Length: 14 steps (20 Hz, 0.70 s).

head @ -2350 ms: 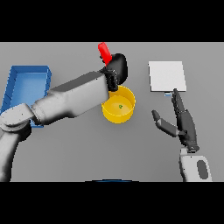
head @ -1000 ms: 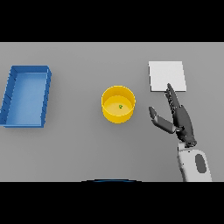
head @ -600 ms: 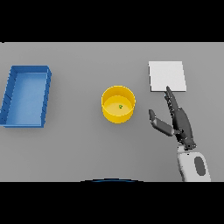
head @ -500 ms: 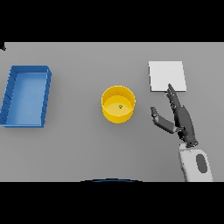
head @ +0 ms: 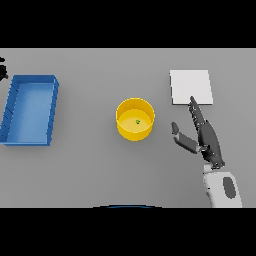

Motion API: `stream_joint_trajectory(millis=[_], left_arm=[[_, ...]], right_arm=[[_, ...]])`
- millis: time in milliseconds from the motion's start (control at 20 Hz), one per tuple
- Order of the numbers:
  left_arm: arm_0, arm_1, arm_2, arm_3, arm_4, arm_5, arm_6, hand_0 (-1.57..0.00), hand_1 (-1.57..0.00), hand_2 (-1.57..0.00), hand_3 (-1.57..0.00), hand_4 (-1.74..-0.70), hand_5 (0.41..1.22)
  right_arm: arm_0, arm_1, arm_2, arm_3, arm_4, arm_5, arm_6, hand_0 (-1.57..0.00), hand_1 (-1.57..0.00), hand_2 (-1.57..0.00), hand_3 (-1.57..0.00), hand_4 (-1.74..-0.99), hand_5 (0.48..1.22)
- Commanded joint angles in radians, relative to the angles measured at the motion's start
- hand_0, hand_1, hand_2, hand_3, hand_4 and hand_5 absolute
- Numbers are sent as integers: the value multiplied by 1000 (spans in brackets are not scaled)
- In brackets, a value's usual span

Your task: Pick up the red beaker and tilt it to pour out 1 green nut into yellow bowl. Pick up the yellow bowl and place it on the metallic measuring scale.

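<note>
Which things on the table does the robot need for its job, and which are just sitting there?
For the job:
- yellow bowl
- green nut inside the bowl
- metallic measuring scale, the pale square plate
- right hand, open beside the bowl
- left hand, just showing at the left edge

Just lying about:
- blue tray on the left

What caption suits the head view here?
Green nut sits in yellow bowl; open right robot hand waits beside it, below the scale.
</note>
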Motion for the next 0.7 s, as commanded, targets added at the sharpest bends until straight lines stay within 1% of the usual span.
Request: stream_joint_trajectory(millis=[0,100,150,200,250,300,350,400,450,500,550,650], left_arm=[[23,7,-7,-28,8,16,-8,-1571,-1571,-1571,-1369,-1682,1106],[47,20,-26,-86,42,23,6,-1571,-1571,-1571,-1442,-1588,962],[74,35,-33,-118,62,32,-1,-1571,-1571,-1571,-1273,-1502,896],[82,46,-35,-142,74,13,4,-1571,-1571,-1571,-1085,-1368,847],[95,51,-42,-160,77,0,3,-1571,-1571,-1571,-935,-1253,810],[112,63,-31,-191,103,-22,-14,-1571,-1520,-1410,-852,-1135,779],[127,70,-18,-217,136,-46,-26,-1437,-1291,-1163,-715,-1046,757],[135,78,-10,-234,157,-66,-28,-1227,-1038,-934,-580,-974,735],[142,87,-7,-262,171,-84,-43,-982,-830,-747,-464,-922,716],[137,93,-8,-273,178,-105,-36,-785,-664,-597,-371,-883,701],[138,110,-15,-288,174,-122,-36,-628,-531,-478,-297,-851,688],[126,112,-37,-276,161,-166,-14,-402,-340,-305,-189,-807,667]], right_arm=[[8,-1,-2,-10,-1,-3,-4,1,1,1,1,-1336,727],[2,2,3,-4,12,-11,-2,1,1,1,1,-1326,728],[4,0,6,-8,13,-8,-9,1,1,1,1,-1326,730],[1,-3,6,-6,15,-8,-6,1,1,1,1,-1326,731],[6,-4,3,-6,11,-7,-9,1,1,1,1,-1327,730],[6,-6,0,-17,5,-5,-12,1,1,1,1,-1325,731],[0,-3,3,0,15,-11,-2,1,1,1,1,-1320,731],[0,-2,1,-5,9,-10,-1,1,1,1,1,-1320,729],[6,0,4,-8,8,-7,-7,1,1,1,1,-1321,727],[13,-4,4,-13,11,-8,-7,1,1,1,1,-1320,726],[20,-6,3,-12,5,-2,-12,1,1,1,1,-1321,725],[18,0,8,-9,13,-6,-10,1,1,1,1,-1316,724]])
